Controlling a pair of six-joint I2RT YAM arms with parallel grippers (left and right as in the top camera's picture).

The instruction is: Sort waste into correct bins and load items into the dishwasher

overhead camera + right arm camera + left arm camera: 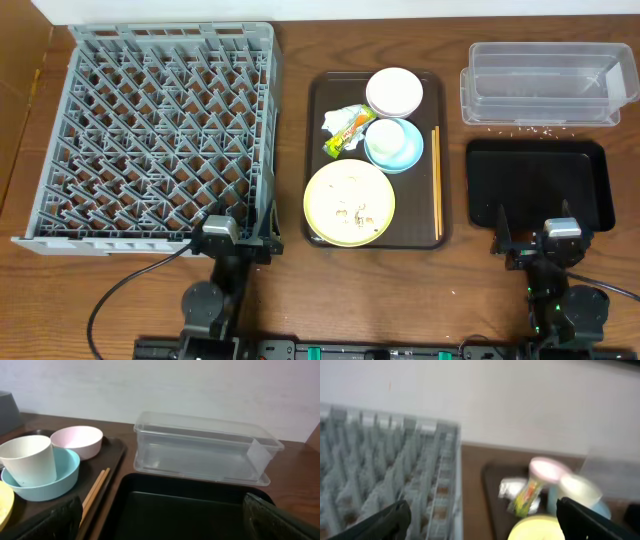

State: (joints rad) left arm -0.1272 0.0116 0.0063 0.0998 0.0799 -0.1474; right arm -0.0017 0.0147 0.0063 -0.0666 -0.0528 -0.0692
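Note:
On the brown serving tray (pixel 320 100) lie a crumpled wrapper (pixel 345 128), a pink bowl (pixel 394 91), a white cup (pixel 385 133) standing in a blue bowl (pixel 400 155), a yellow plate (pixel 349 203) with crumbs (pixel 355 212), and chopsticks (pixel 437 180). The grey dish rack (pixel 160 130) fills the left side. A clear tub (pixel 545 85) and a black tray (pixel 545 185) sit at the right. My left gripper (pixel 238 225) hangs open at the rack's near right corner, holding nothing. Just as empty, my right gripper (pixel 165 520) is open over the black tray's (pixel 185 510) near edge.
A few crumbs (pixel 520 127) lie on the wood between the tub and the black tray. The left wrist view is blurred; it shows the rack (pixel 380 475), the wrapper (pixel 525 495) and the plate (pixel 535 529). A pale wall stands behind the table.

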